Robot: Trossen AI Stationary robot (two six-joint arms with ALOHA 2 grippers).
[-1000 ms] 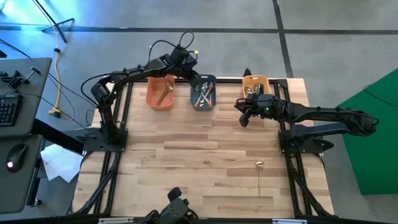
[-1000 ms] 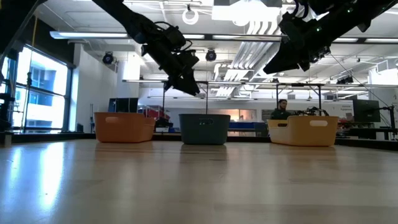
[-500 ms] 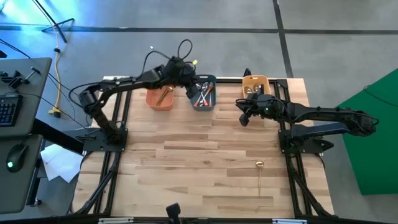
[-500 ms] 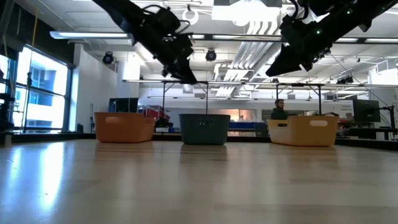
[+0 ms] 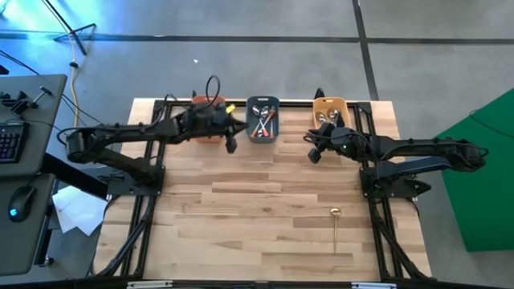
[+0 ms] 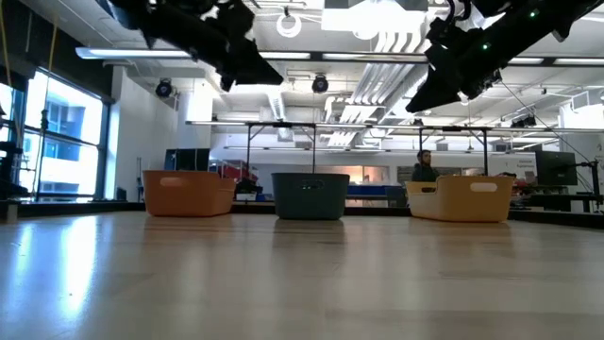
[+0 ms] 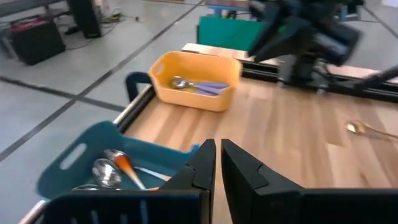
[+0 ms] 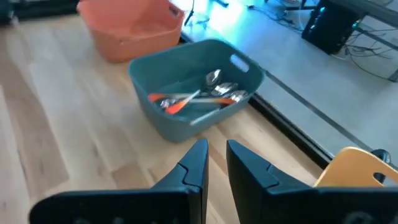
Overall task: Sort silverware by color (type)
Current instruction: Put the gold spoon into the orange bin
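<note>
Meanwhile a gold spoon (image 5: pixel 335 225) lies well apart from the clenched, empty left pincer (image 5: pixel 231 145) near the blue tray (image 5: pixel 263 101).

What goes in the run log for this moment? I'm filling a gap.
left claw: shut, empty, by slate-blue tray | right claw: empty, near yellow tray | gold spoon: on table, unsorted

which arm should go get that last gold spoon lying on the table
Probably the right. The gold spoon lies on the right side of the table, nearer the right gripper than the left gripper. Neither holds anything.
</note>
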